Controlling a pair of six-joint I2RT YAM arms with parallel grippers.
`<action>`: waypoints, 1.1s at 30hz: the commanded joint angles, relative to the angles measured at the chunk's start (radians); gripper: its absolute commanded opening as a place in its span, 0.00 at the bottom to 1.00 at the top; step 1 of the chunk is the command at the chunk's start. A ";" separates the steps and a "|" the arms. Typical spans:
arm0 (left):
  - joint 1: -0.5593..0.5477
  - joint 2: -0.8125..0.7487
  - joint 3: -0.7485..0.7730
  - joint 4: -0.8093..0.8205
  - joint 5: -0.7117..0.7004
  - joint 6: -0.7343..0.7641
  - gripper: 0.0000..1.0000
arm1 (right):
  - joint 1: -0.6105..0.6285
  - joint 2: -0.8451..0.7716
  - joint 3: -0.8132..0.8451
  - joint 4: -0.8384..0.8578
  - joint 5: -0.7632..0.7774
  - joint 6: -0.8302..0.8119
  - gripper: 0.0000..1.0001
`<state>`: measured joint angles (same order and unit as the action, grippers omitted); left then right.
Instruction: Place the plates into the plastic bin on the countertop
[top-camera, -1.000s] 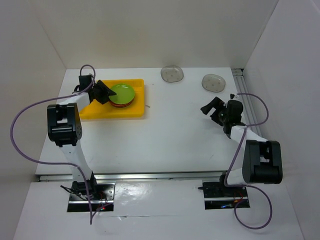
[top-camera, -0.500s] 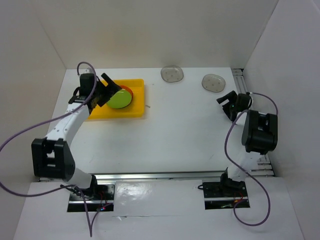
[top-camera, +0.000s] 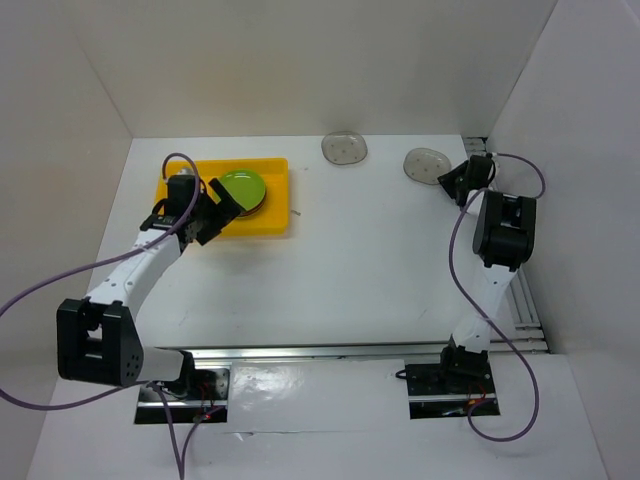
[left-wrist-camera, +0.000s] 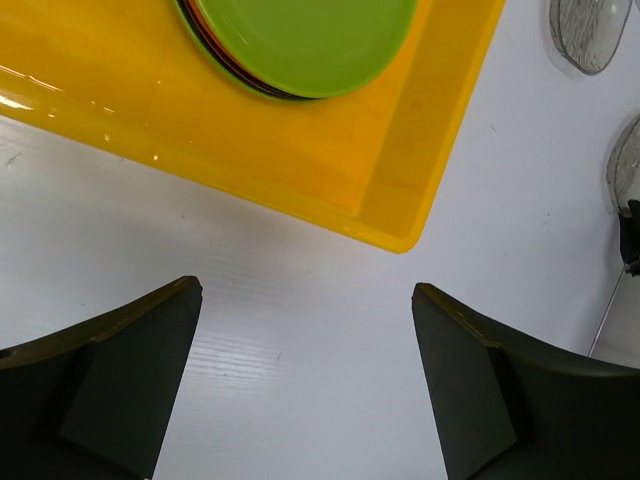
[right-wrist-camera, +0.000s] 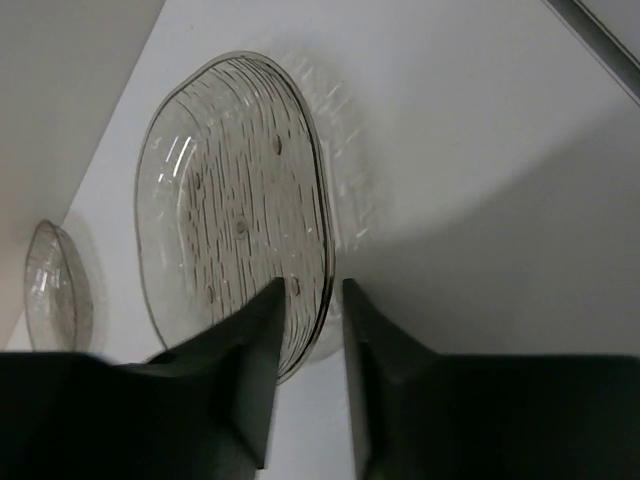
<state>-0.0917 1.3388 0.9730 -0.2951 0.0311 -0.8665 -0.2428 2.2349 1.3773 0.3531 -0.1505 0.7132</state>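
The wrist view of the left claw (left-wrist-camera: 305, 295) shows its two dark fingers (left-wrist-camera: 120, 370) spread wide over bare countertop (left-wrist-camera: 300, 400), holding nothing. Just ahead of them lies a corner of the plastic bin (left-wrist-camera: 300, 150), with the stack of plates (left-wrist-camera: 300, 40), green on top, deeper inside it. From above, the left claw (top-camera: 215, 205) hangs at the near edge of the bin (top-camera: 270, 218), beside the stack (top-camera: 243, 188).

Only the right wrist view shows the right claw (right-wrist-camera: 312, 290) drawn nearly together. The rim of a clear ribbed plate (right-wrist-camera: 230, 200) shows in the narrow gap. I cannot tell whether the fingers pinch it. Beyond, to the left, sits a second clear plate (right-wrist-camera: 60, 290). The overhead view places the right claw (top-camera: 455, 180) at the first plate (top-camera: 425, 165), near the right wall (top-camera: 570, 150).
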 joint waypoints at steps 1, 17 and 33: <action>-0.022 -0.038 0.026 0.004 0.004 0.015 1.00 | 0.022 0.084 0.049 -0.266 0.048 -0.032 0.30; -0.399 0.204 0.283 0.226 0.178 0.144 1.00 | 0.299 -0.734 -0.591 -0.177 0.161 -0.039 0.00; -0.531 0.428 0.335 0.287 0.087 0.057 0.84 | 0.450 -1.058 -0.736 -0.169 0.025 0.043 0.00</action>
<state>-0.6003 1.7699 1.2892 -0.0856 0.1345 -0.7876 0.2031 1.2057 0.5995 0.1761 -0.1104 0.7437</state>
